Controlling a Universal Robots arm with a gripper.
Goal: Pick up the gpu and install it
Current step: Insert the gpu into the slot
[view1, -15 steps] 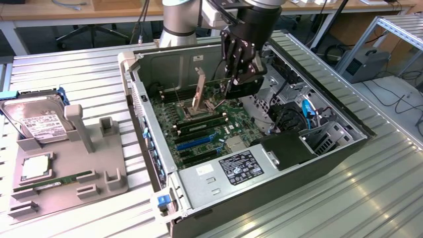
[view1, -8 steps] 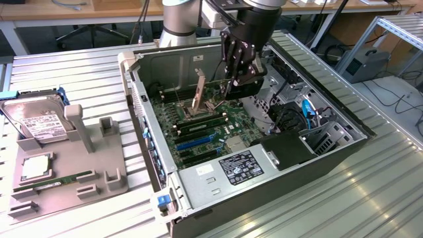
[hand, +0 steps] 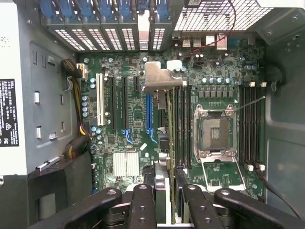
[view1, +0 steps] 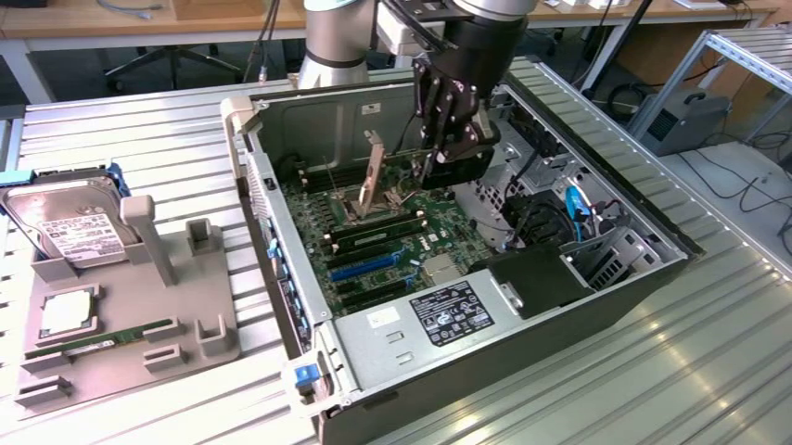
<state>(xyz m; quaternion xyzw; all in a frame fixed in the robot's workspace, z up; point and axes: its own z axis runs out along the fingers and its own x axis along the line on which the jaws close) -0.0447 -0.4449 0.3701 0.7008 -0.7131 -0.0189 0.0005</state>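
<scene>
1. My gripper (view1: 436,165) hangs inside the open computer case (view1: 594,306), above the motherboard (view1: 371,250)
2. In the wrist view my two fingers (hand: 143,205) stand partly closed on the upper edge of the graphics card (hand: 162,124), which I hold edge-on between them
3. The card stands upright over the motherboard, its silver bracket (hand: 159,76) at the end towards the case's rear slot covers (hand: 109,19)
4. From the wrist view the card lines up just beside a blue slot (hand: 148,114) and next to the memory slots (hand: 181,124); I cannot tell whether its lower edge touches the board
5. The empty processor socket (hand: 214,131) lies on the far side of those memory slots
6. On the exterior view's left, well apart from the case, a grey holder (view1: 124,315) carries a hard drive (view1: 69,227), a processor chip (view1: 69,315) and a green memory stick (view1: 118,336)
7. The power supply (view1: 427,324) sits at the case's near end
</scene>
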